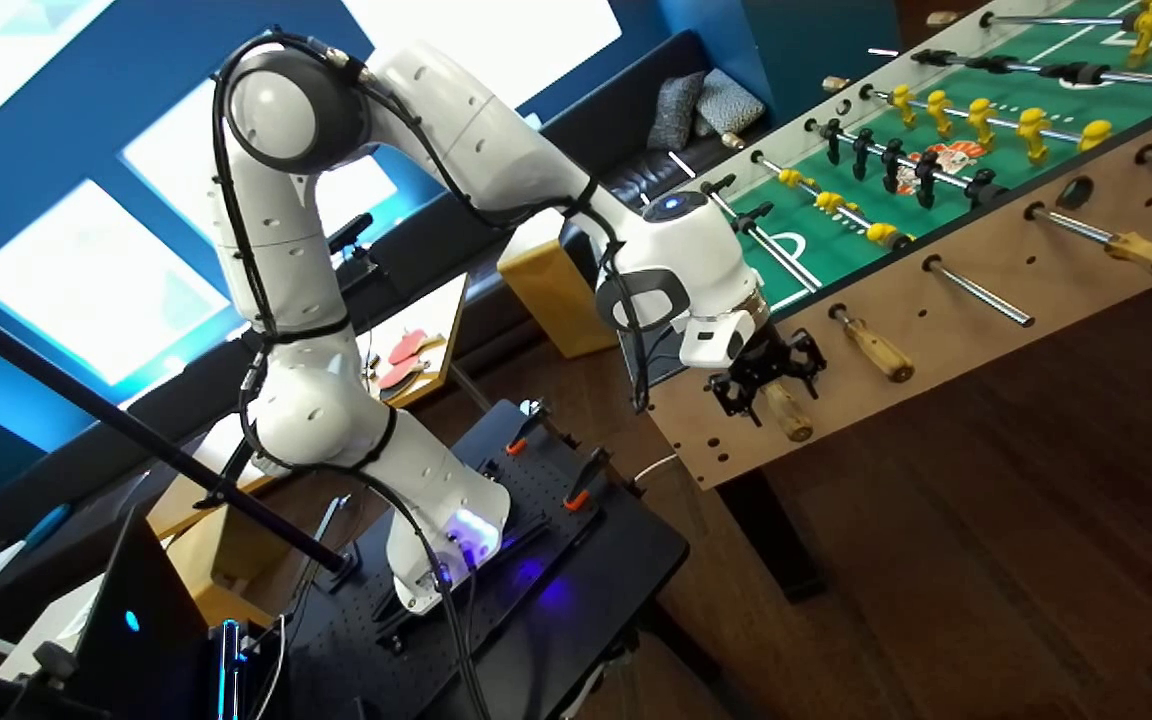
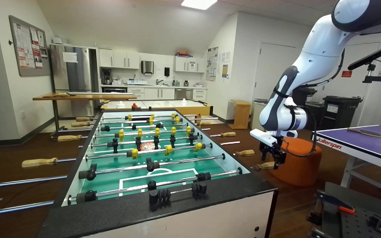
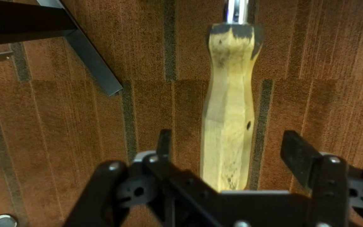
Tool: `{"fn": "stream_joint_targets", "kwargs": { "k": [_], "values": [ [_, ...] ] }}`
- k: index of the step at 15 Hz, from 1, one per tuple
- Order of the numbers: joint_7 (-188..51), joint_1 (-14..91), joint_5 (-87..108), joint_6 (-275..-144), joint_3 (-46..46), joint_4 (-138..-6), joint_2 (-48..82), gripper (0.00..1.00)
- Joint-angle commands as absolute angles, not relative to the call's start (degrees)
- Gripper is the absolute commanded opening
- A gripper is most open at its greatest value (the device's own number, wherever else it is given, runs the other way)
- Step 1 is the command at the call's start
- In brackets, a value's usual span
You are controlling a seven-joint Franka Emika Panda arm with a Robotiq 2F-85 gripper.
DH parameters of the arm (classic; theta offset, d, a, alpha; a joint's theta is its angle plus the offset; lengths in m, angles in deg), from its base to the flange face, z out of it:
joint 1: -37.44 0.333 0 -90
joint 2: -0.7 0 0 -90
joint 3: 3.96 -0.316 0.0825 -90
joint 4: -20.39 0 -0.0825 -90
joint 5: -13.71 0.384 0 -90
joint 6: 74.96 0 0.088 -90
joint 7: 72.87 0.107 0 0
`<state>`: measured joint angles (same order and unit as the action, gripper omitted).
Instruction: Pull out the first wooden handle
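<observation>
The first wooden handle is pale, faceted wood on a metal rod at the near corner of the foosball table. It shows in both exterior views, partly covered by the gripper. In the wrist view it runs upright between the spread fingers, its lower end near the gripper's body. My gripper is open, with one finger on each side of the handle and a visible gap to both. The gripper also shows above the handle in both exterior views.
A second wooden handle sticks out beside the first, followed by a bare metal rod. A dark table leg stands below. An orange stool and a purple ping-pong table stand behind the arm in an exterior view.
</observation>
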<state>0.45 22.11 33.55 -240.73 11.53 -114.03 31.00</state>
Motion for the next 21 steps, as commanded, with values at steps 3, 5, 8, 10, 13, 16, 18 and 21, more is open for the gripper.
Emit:
{"fn": "stream_joint_targets", "kwargs": {
  "k": [3,5,8,10,13,16,18,21],
  "values": [
    [-1.4,21.6,35.5,-242.5,10.8,-111.0,34.3,0.43],
    [-1.6,21.3,35.6,-242.5,10.6,-111.1,34.4,0.28],
    [-1.9,21.2,35.5,-242.5,11.0,-112.1,33.6,0.14],
    [-2.3,20.8,35.2,-242.3,11.9,-113.0,32.6,0.14],
    [-4.1,18.7,35.4,-241.0,12.7,-113.6,31.0,0.14],
    [-7.8,14.9,36.7,-238.6,13.6,-112.7,30.2,0.14],
    [-10.4,12.4,38.1,-237.4,14.0,-111.8,30.3,0.14],
    [-14.9,8.7,40.8,-234.3,14.5,-109.9,30.8,0.14]
  ]
}}
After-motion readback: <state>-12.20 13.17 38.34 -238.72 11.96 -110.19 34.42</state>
